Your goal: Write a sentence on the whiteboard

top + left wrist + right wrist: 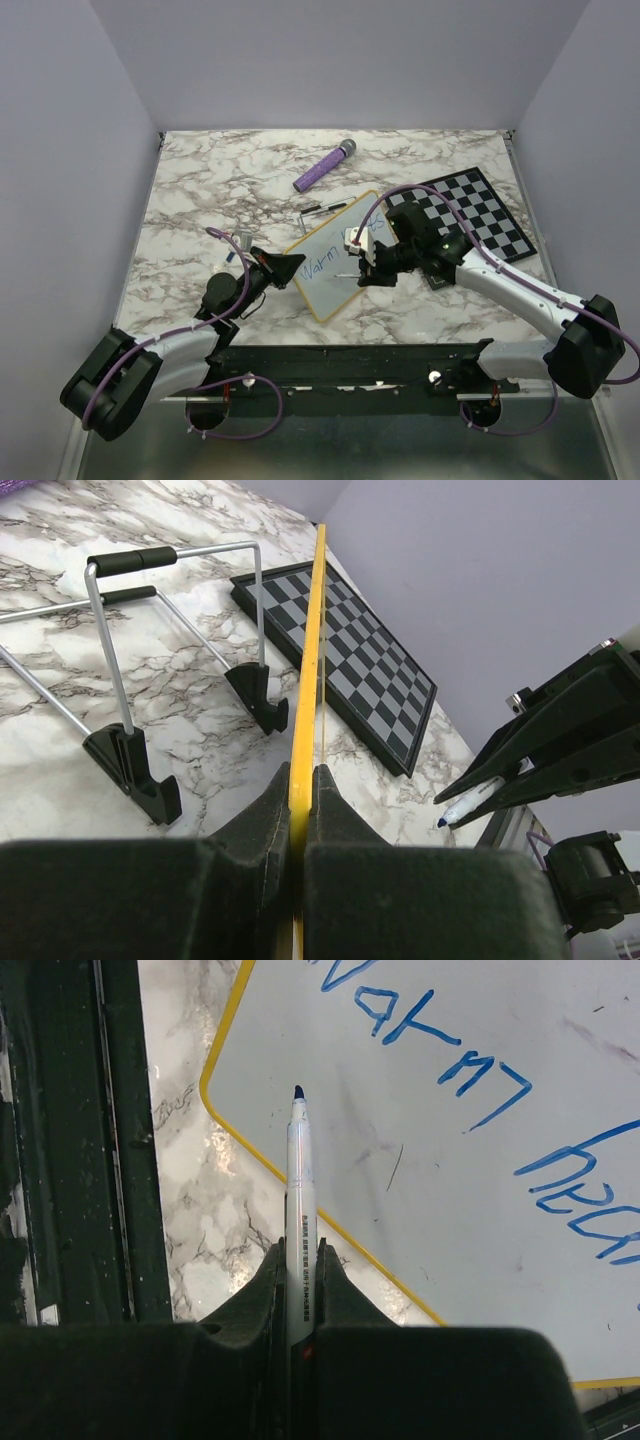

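Observation:
The whiteboard (330, 262), white with a yellow frame, stands tilted on the marble table. My left gripper (292, 266) is shut on its left edge; in the left wrist view the yellow frame (308, 670) runs edge-on between my jaws. My right gripper (362, 268) is shut on a white marker (299, 1210) with a blue tip, pointed at the lower left part of the board (450, 1160). The sentence (440, 1050) in blue reads "Warm" with "hea…" beginning at the right. The marker (475, 800) also shows in the left wrist view.
A black-and-white chessboard (480, 215) lies at the right, behind my right arm. A purple microphone (324, 166) lies at the back. The board's wire stand with black feet (135, 770) shows behind the board. The stand's black grip (325, 207) lies by the board's top edge.

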You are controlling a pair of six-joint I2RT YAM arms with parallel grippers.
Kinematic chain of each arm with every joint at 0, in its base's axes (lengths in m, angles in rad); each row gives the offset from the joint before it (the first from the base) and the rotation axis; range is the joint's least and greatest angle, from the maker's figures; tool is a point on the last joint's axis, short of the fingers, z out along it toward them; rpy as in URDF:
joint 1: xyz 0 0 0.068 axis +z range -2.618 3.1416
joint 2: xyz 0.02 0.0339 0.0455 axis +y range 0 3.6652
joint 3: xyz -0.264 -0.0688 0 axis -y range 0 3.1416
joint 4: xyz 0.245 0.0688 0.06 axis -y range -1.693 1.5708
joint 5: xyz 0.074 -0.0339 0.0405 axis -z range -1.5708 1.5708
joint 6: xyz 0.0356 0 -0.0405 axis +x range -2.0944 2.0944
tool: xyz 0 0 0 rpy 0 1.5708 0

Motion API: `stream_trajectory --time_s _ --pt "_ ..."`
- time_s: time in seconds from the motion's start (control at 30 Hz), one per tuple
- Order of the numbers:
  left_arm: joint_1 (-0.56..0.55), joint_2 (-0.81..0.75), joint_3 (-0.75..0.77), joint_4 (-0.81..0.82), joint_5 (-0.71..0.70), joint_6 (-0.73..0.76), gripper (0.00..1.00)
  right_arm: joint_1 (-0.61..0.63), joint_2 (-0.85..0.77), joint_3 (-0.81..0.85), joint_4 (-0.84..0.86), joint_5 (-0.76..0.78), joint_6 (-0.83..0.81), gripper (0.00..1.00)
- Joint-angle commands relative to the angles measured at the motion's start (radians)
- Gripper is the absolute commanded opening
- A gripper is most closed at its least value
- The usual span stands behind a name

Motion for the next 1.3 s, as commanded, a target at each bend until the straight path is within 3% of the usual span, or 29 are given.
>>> stream_trajectory --time_s 0.0,0.27,0.6,0.93,1.27 --pt "-0.002 -0.017 -0.008 -0.014 -0.02 0.027 0.0 0.007 -0.026 -0.008 -0.002 0.028 -0.014 0.01" --pt "-0.004 -0.051 -0.006 -0.056 -0.034 0.044 0.0 -0.01 -0.055 0.003 0.007 0.06 -0.005 0.01" --pt "-0.004 -0.06 0.001 -0.076 -0.034 0.044 0.0 -0.119 -0.144 0.006 0.156 0.203 0.161 0.0" --pt "-0.004 -0.061 0.001 -0.077 -0.038 0.041 0.0 -0.119 -0.124 -0.002 0.047 -0.097 0.046 0.01" --pt "-0.004 -0.06 -0.002 -0.076 -0.04 0.033 0.0 -0.076 -0.086 -0.005 0.012 -0.16 0.008 0.01"
